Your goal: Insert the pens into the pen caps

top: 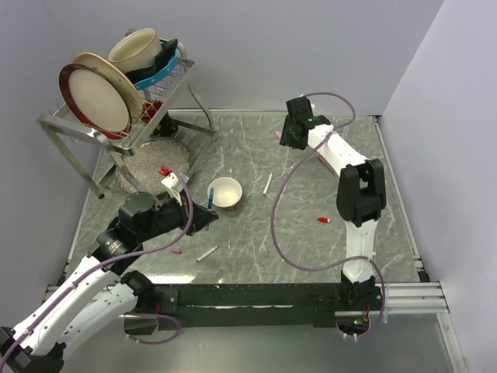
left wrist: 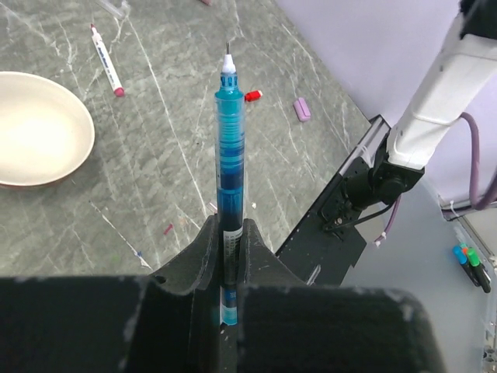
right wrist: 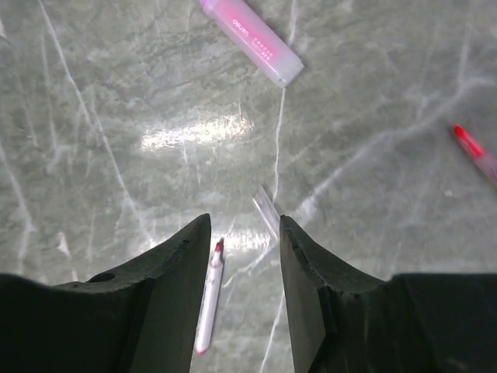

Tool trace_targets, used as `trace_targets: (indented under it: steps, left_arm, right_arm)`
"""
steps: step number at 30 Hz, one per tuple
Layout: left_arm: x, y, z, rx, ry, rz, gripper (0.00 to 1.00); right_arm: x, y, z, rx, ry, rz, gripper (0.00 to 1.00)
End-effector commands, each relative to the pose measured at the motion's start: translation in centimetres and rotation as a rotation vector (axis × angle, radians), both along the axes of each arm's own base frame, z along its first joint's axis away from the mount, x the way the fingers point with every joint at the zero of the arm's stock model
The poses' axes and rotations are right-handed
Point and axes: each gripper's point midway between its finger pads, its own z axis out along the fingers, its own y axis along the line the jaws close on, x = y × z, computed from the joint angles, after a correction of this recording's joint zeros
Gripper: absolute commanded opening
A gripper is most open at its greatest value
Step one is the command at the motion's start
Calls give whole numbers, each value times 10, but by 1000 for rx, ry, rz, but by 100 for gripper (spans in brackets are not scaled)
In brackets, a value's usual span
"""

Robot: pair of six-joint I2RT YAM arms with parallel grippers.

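The left fingers (left wrist: 198, 256) clamped the blue pen (left wrist: 230, 148) low, so it could pivot during capping. The right fingers (right wrist: 167, 287), half open and empty, could nudge aside the off-centre white pen (right wrist: 208, 299).

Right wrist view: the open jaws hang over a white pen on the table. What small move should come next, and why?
Probably nudge the right gripper sideways until the white pen sits midway between its fingers, before lowering. The jaws stand open, but the pen lies close beside one finger. The left gripper is shut on a blue pen.
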Motion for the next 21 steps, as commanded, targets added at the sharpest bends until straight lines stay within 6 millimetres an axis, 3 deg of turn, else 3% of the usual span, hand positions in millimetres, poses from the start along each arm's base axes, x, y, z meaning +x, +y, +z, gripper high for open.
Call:
trace_targets:
  steps: [1,13,21]
  left_arm:
    - [3,1,7,0,-52,8,1]
    - [4,2,8,1,-58,13,1]
    - [4,4,10,-3,-63,21,1]
  right_arm:
    - [22,3,-4,7,-17,72,49]
    - [22,11,-61,22,67,147,48]
    - [15,13,-82,22,114,190,45]
